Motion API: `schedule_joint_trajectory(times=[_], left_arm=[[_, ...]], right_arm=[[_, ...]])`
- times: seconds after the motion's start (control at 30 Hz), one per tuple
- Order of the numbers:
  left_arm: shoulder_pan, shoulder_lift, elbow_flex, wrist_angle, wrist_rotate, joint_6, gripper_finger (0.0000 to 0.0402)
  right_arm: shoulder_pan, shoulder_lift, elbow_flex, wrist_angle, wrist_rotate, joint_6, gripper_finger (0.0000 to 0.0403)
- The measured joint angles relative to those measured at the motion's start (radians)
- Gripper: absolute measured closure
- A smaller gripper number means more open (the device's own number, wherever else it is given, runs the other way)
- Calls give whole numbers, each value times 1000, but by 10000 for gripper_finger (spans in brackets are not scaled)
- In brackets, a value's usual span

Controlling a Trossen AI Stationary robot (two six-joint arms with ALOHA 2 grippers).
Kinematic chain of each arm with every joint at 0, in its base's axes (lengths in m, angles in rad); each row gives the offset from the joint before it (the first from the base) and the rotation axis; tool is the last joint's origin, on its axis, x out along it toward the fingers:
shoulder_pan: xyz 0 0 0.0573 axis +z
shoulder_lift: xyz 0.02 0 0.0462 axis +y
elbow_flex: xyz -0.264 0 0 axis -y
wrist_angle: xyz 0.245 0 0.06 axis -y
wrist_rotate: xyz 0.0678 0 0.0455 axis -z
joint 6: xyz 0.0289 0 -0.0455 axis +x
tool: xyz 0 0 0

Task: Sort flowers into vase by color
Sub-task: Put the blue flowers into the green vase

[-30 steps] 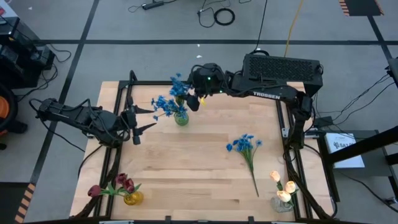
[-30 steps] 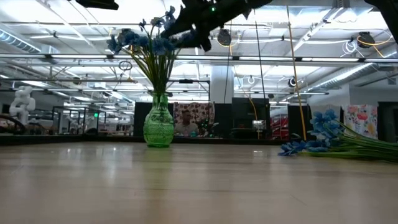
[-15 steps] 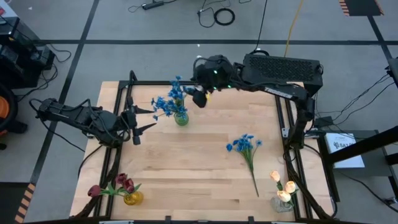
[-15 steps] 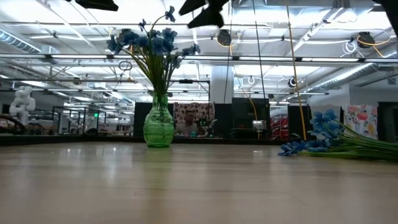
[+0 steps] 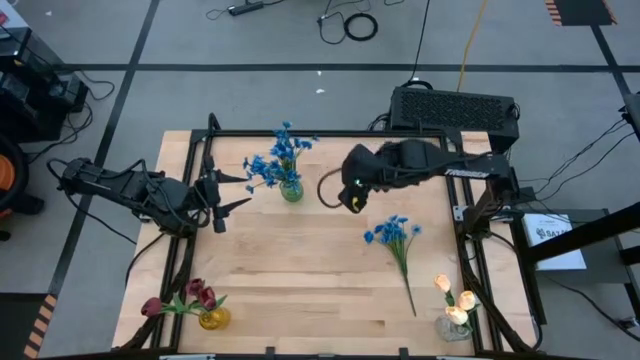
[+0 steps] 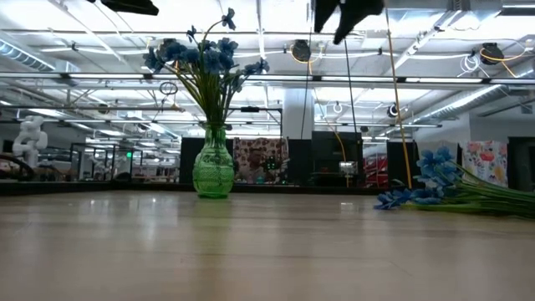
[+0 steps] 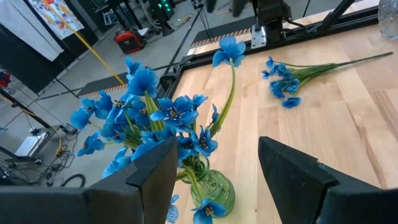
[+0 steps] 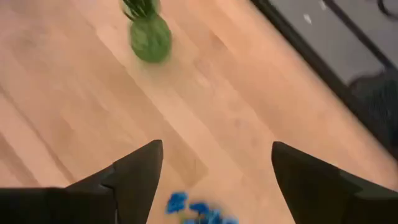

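At the left edge of the table (image 5: 300, 260), the left gripper (image 5: 228, 190) is held still, and its fingers are spread apart with nothing between them. Near the front left corner, dark red tulips (image 5: 198, 294) are seen in a yellow vase (image 5: 212, 319). Toward the back, just beside the left gripper, a green vase (image 5: 291, 190) is filled with blue flowers (image 5: 275, 160), and their stems are kept upright in it. To the right of that vase, the right gripper (image 5: 352, 197) is held above the wood, and its fingers are seen wide apart and empty. A loose bunch of blue flowers (image 5: 393, 232) is laid flat on the table, just past the right gripper. In the front right corner, cream-yellow tulips (image 5: 455, 298) are stood in a clear vase (image 5: 452, 327).
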Motion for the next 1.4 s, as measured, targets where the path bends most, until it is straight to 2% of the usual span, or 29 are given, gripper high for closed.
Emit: schedule_joint_trajectory(times=[0.1,0.23,0.43,0.63,0.77,0.97,1.4], left_arm=[[0,0,0,1,0,-6,172],[0,0,0,1,0,-26,172],[0,0,0,0,1,-77,172],[0,0,0,-3,45,-104,172],[0,0,0,-3,75,-106,172],[0,0,0,-4,108,-123,172],[0,0,0,-5,108,-127,172]], right_arm=[[46,7,-40,-37,28,116,110],[94,12,-138,-30,25,171,110],[129,13,-323,15,-67,272,110],[173,12,-484,15,-64,518,105],[187,12,-568,57,-107,607,98],[223,12,-672,129,-212,677,79],[364,11,-787,233,-307,851,69]])
